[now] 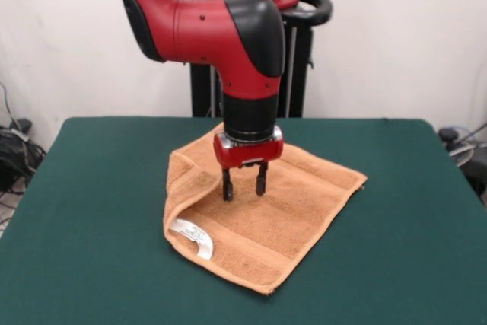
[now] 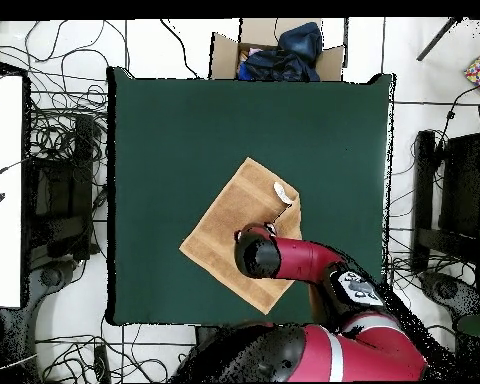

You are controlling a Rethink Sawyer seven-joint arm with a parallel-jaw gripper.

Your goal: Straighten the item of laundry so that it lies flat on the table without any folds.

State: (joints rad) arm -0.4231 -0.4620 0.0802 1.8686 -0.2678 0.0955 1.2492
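Observation:
The item of laundry (image 1: pixel 266 218) is an orange-tan towel on the green table (image 1: pixel 91 226), lying diamond-wise near the middle. Its left edge is folded over on itself, with a small white tag (image 1: pixel 192 236) showing near the front-left corner. My gripper (image 1: pixel 243 187) hangs just above the towel's middle, open, with nothing between its two black fingers. In the overhead view the towel (image 2: pixel 224 235) lies near the table's (image 2: pixel 164 150) centre, the tag (image 2: pixel 282 190) at its upper right corner, and the arm's wrist covers the gripper and part of the cloth.
A cardboard box (image 2: pixel 274 52) with dark cloth stands past the table's top edge in the overhead view. Cables and equipment lie on the floor on both sides. The pedestal (image 1: pixel 251 43) rises behind the table's far edge.

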